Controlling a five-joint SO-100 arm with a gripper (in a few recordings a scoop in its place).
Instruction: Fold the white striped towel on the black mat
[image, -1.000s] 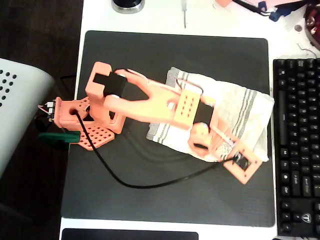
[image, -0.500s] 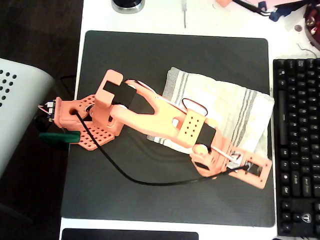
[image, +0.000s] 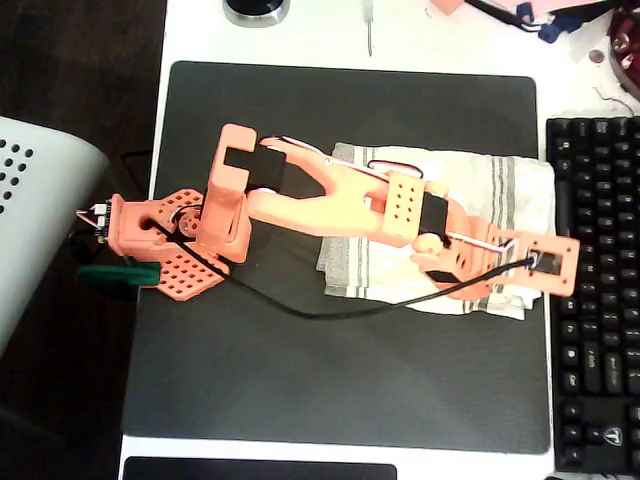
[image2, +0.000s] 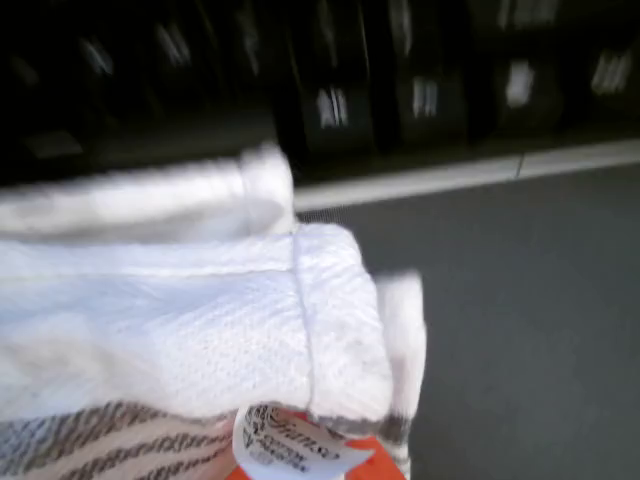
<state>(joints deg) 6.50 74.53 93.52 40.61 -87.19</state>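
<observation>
Jaws (image: 500, 290) appear to be pinching a corner of the white striped towel (image: 470, 190), which is lying bunched on the black mat (image: 300, 380) beside the keyboard (image: 600, 300); folding looks partly done.

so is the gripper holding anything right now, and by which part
It looks like the gripper holds the white striped towel by its corner near the keyboard; in the wrist view the cloth with its label bunches over an orange finger.
</observation>
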